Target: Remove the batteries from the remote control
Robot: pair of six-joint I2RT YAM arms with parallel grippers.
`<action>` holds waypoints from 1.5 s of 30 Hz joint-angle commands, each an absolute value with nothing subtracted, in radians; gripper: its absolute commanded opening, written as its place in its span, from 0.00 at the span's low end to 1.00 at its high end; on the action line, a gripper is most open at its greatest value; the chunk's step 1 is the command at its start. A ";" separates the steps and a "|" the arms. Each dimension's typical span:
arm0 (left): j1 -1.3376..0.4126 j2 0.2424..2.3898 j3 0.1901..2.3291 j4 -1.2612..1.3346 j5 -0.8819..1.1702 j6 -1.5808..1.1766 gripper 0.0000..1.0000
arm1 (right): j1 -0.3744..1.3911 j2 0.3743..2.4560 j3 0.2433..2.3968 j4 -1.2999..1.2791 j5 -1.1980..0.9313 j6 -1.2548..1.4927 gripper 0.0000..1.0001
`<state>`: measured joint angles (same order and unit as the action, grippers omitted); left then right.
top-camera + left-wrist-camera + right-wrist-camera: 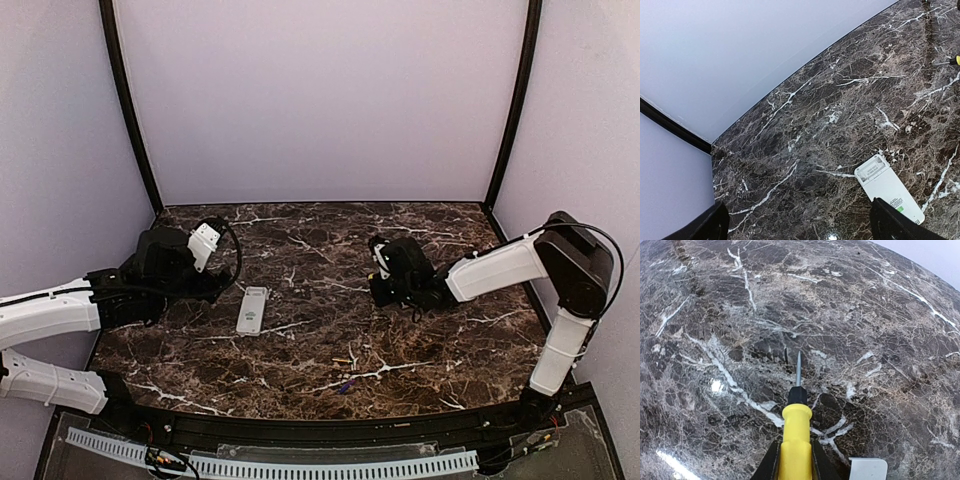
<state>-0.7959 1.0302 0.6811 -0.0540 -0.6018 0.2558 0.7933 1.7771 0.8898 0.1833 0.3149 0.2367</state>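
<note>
The white remote control (252,310) lies on the dark marble table, left of centre. In the left wrist view the remote control (887,186) shows its back, with the battery bay at its far end uncovered and empty. Two small batteries (346,384) lie loose on the table nearer the front, one (343,361) just behind the other. My left gripper (214,284) stands open just left of the remote, its dark fingertips (895,226) wide apart, one over the remote's near end. My right gripper (796,465) is shut on a yellow-handled screwdriver (796,432), blade pointing at bare marble.
A small white cover (868,469) lies on the table beside the right gripper's fingers. The grey back wall and two black corner posts (128,110) enclose the table. The right arm (500,268) reaches in from the right edge.
</note>
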 commanded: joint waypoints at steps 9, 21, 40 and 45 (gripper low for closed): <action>-0.787 1.019 0.666 -0.050 -0.575 0.261 0.98 | 0.808 1.809 0.850 0.128 0.283 0.289 0.25; -0.787 1.006 0.659 -0.052 -0.572 0.262 0.98 | 0.808 1.786 0.879 0.099 0.251 0.289 0.26; -0.770 0.991 0.645 -0.033 -0.575 0.267 0.98 | 0.748 1.531 0.903 0.013 0.291 0.223 0.71; -0.762 0.989 0.640 -0.024 -0.578 0.267 0.98 | 0.693 1.453 0.876 0.006 0.271 0.213 0.88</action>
